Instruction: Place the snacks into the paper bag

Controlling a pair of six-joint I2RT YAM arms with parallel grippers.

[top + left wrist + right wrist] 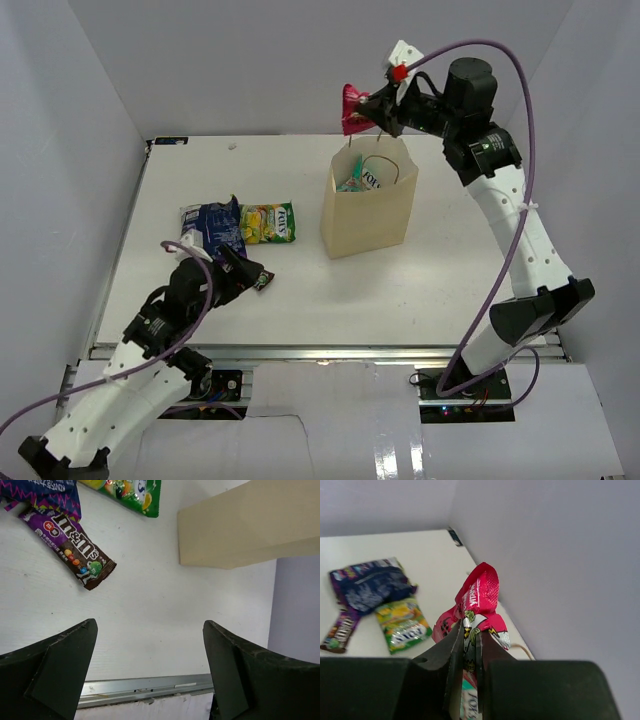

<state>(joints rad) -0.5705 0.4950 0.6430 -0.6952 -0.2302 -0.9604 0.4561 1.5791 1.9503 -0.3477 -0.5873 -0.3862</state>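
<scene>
The tan paper bag stands upright mid-table, and a teal packet shows inside its mouth. My right gripper hangs above the bag's far rim, shut on a pink-red packet pinched between its fingers. On the table to the left lie a dark blue and purple bag, a green-yellow pack and a brown bar. My left gripper is open just short of the brown bar, holding nothing.
White walls enclose the table at the back and both sides. A metal rail runs along the near edge under my left gripper. The bag's loop handle shows just under the held packet.
</scene>
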